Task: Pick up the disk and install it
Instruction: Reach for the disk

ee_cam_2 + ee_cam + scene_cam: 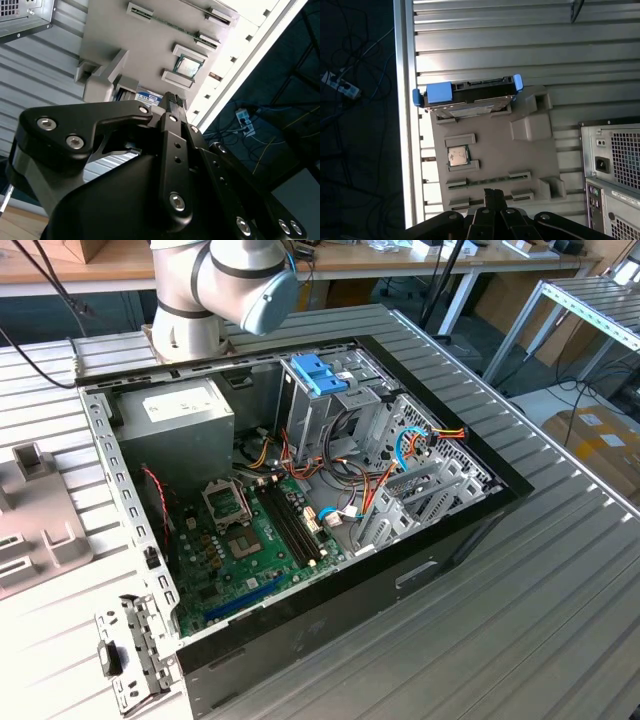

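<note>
Broadly, the table (560, 620) bears an open case (330, 625), with a grey tray (40, 530) at the case's nine o'clock in the exterior view. The disk (467, 95) sits at one end of that tray, untouched. The gripper (492, 194) hangs over the tray's other end, apart from the disk, fingers (170, 99) pressed together on nothing.

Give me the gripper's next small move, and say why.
Probably carry the gripper across the grey tray toward the disk. In the first wrist view the disk lies untouched at the tray's end, well apart from the gripper, which holds nothing visible.
</note>
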You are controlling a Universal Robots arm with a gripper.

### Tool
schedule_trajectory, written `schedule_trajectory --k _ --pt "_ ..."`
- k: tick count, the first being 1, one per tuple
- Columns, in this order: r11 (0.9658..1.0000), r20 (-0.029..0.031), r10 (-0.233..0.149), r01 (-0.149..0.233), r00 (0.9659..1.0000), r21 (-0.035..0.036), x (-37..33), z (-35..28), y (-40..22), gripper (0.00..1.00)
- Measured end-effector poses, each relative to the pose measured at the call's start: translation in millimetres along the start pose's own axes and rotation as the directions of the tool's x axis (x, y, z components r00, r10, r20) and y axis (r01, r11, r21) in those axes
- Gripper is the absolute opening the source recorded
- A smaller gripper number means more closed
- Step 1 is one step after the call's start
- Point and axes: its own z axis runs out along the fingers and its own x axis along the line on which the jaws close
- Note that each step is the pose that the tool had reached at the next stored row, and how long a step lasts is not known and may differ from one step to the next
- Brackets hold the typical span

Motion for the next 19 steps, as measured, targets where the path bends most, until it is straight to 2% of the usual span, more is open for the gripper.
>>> schedule_trajectory --k 19 --pt "1.0 0.0 0.0 0.0 1.0 0.0 1.2 1.9 15.8 0.11"
